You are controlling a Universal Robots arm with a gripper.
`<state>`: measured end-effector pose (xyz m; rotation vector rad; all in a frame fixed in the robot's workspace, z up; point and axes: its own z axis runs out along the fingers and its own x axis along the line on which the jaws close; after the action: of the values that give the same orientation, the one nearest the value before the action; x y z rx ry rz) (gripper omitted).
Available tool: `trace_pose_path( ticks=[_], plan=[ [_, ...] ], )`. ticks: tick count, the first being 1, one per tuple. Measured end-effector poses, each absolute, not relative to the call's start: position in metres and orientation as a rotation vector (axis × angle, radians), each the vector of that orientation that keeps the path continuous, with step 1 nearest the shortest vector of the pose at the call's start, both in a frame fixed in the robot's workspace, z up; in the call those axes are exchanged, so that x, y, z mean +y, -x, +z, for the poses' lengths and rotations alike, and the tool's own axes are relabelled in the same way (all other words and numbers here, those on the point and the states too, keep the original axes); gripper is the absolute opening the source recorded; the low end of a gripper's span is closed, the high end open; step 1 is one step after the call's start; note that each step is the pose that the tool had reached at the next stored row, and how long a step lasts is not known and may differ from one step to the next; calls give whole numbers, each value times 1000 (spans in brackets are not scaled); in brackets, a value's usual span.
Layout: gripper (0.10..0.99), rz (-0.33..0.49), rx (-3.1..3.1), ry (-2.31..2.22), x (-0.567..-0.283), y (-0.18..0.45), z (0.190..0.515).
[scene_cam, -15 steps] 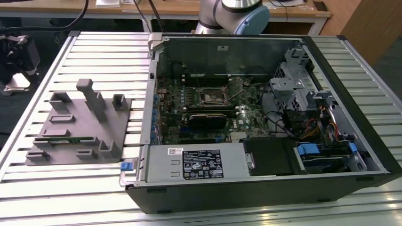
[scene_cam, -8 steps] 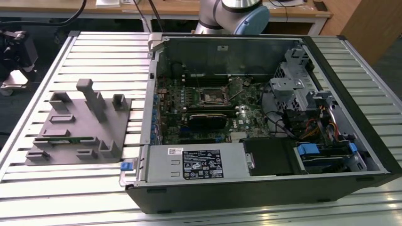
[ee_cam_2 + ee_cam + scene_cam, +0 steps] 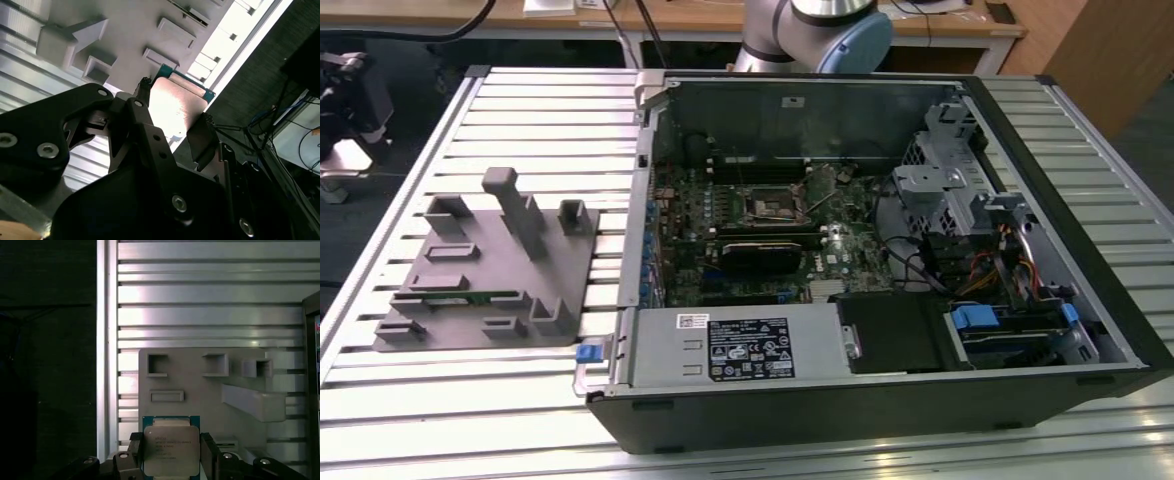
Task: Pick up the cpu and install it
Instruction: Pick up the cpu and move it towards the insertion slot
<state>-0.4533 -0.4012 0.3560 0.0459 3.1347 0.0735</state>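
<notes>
Your gripper (image 3: 171,456) is clamped on the cpu (image 3: 170,442) by two opposite edges, over the grey tray's (image 3: 200,402) edge, probably lifted clear. The open computer case (image 3: 801,120) sits beside the tray.

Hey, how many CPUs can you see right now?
1. The cpu is gripped between the gripper's fingers, over the grey fixture, in the first wrist view. Whether another sits in the motherboard socket in the exterior view, I cannot tell.

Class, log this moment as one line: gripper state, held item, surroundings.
gripper: shut on the cpu | cpu: clamped by opposite edges, in front of grey fixture tray | tray: on slatted table | install: not done
</notes>
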Motion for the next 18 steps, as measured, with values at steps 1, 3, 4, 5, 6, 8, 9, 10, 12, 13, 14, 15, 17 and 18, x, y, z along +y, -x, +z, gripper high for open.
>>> trace_pose_path(
  ticks=[1, 3, 4, 5, 6, 8, 9, 10, 12, 13, 14, 15, 17, 18],
  plan=[
    [545, 73, 3135, -46, -401, 453, 358],
    [545, 73, 3135, -46, -401, 453, 362],
    [545, 73, 3135, -46, -401, 453, 364],
    [545, 73, 3135, -46, -401, 453, 366],
    [545, 73, 3135, -46, -401, 453, 368],
    [545, 73, 3135, -46, -401, 453, 372],
    [545, 73, 3135, -46, -401, 453, 374],
    [545, 73, 3135, -46, -401, 453, 376],
    [545, 73, 3135, -46, -401, 453, 380],
    [545, 73, 3135, -46, -401, 453, 382],
    [545, 73, 3135, -46, -400, 453, 387],
    [545, 74, 3135, -46, -400, 453, 390],
    [545, 73, 3135, -46, -400, 453, 394],
    [545, 73, 3135, -46, -400, 453, 396]
  ],
)
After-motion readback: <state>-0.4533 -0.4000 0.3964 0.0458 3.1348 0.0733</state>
